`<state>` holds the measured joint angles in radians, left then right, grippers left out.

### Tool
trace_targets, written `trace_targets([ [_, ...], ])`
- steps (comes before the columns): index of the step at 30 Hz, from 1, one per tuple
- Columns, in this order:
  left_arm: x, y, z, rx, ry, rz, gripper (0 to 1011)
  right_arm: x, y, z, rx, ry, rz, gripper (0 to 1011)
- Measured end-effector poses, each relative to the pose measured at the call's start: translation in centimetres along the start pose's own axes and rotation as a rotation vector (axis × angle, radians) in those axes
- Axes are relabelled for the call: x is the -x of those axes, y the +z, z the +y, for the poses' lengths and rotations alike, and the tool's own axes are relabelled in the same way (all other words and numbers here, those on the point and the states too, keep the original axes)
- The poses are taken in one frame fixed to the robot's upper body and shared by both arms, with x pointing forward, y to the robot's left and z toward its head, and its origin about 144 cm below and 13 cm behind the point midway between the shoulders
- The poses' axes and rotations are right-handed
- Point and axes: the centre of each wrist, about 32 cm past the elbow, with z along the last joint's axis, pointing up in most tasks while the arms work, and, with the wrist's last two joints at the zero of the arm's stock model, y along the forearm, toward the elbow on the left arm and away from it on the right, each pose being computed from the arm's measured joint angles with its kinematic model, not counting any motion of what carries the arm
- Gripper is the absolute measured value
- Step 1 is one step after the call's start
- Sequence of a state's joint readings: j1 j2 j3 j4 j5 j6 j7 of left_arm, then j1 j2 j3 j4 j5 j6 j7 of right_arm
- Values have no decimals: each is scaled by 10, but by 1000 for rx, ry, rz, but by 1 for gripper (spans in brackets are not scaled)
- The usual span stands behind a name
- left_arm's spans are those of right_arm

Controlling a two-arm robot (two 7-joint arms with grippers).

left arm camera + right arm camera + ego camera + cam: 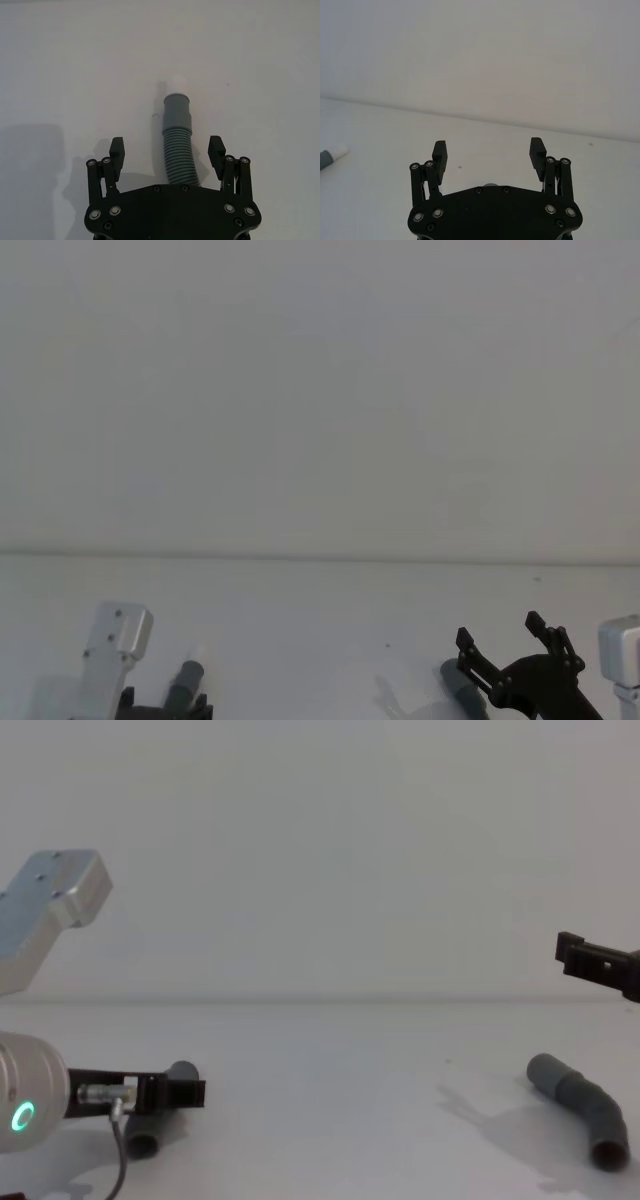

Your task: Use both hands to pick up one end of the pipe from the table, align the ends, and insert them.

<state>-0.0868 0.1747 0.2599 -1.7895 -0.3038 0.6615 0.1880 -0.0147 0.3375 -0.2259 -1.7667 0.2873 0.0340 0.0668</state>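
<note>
The pipe lies in two separate short pieces on the white table (320,640). The end (177,112) of one, a smooth grey cuff with a white tip (176,85), points away from my left gripper (167,151). That gripper is open and low over the table, its fingers (117,152) either side of the ribbed hose just behind the cuff, not touching it. In the head view this end (188,678) shows at the lower left. The other piece (578,1102), with a plain grey cuff, lies at the right. My right gripper (500,630) hangs open above it, well clear of the table (320,1060).
A pale grey wall (320,390) rises behind the table's far edge. Each piece's near end is in view in the chest view. Bare table (330,1100) lies between the two pieces.
</note>
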Motion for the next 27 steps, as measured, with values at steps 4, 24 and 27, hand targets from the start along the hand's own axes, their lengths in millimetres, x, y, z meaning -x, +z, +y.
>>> trace_targets([
  [4,1,-1,-1,-5,-6,0,1001,0,0,0,0,0,0,1004],
  [24,5,-1,-8,-13,-19,-28,1001,0,0,0,0,0,0,1003],
  [27,5,-1,-8,-14,-19,-31,1001,0,0,0,0,0,0,1004],
])
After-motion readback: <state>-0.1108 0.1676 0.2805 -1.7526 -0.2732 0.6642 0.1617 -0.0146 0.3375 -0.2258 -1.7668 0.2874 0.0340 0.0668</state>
